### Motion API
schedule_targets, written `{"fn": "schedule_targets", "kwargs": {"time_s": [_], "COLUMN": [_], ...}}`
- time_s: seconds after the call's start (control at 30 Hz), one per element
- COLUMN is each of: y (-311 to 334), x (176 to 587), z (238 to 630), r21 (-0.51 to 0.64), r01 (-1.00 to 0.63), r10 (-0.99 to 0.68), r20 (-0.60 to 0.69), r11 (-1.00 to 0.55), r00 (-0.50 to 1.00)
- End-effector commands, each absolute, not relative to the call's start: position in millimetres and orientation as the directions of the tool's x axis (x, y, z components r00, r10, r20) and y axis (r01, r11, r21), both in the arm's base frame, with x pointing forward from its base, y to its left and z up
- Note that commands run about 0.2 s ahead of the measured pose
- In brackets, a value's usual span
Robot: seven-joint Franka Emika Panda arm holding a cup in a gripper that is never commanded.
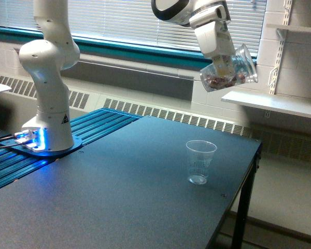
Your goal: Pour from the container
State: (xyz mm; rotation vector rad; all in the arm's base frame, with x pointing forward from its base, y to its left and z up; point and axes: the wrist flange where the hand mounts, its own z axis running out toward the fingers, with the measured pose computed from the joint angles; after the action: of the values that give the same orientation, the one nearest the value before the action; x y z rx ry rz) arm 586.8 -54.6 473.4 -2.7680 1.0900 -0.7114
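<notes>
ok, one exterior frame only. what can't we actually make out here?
- End effector fingers: hidden behind the held container; the grip itself is not visible.
- Contents of the container: small brownish bits, too blurred to identify.
- Arm links between base and wrist: cut off by the top edge.
- Ribbed cup on the table: it looks empty, but see-through walls make that uncertain.
- Table's near side: cut off by the bottom edge.
</notes>
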Motion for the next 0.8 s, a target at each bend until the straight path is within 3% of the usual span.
{"fn": "schedule_targets", "kwargs": {"time_s": [0.03,0.5,0.8], "y": [-55.2,-69.5,-33.9], "x": [585.3,562.5,543.9], "z": [484.6,468.8,431.0], "r21": [-0.288,-0.266,-0.227], "r01": [-0.663,-0.734,-0.739], "r10": [-0.718,-0.773,-0.768], "r20": [0.376,0.340,0.296], "r11": [-0.691,-0.625,-0.634], "r00": [0.586,0.535,0.568]}}
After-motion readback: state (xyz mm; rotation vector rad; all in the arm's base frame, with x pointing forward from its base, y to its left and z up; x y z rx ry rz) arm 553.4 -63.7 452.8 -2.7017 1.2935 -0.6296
